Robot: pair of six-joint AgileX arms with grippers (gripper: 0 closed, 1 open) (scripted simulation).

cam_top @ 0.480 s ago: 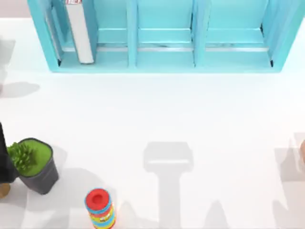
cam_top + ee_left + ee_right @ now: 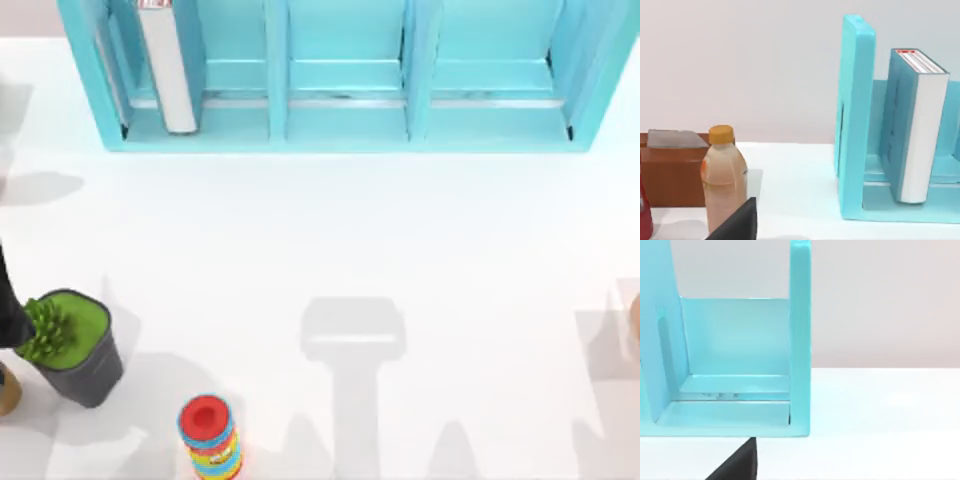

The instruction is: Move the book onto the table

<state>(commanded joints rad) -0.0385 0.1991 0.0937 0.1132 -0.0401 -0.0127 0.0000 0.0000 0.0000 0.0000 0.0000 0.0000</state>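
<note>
Book (image 2: 168, 70) hemmed by shelf (image 2: 340, 135) wall; table (image 2: 400, 230) front open.

Rendered simulation tabletop: plain white table (image 2: 400, 230), blank backdrop.

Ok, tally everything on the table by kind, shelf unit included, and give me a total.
Shelf unit: 1
Book: 1
Potted plant: 1
Striped can with red lid: 1
Orange-capped bottle: 1
Brown box: 1
Red object, partly in view: 1
Total: at least 7

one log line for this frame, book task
phase: approach | book: upright in leftmost bay of shelf unit, not on table | left arm: table's left edge, by potted plant | right arm: parked
</note>
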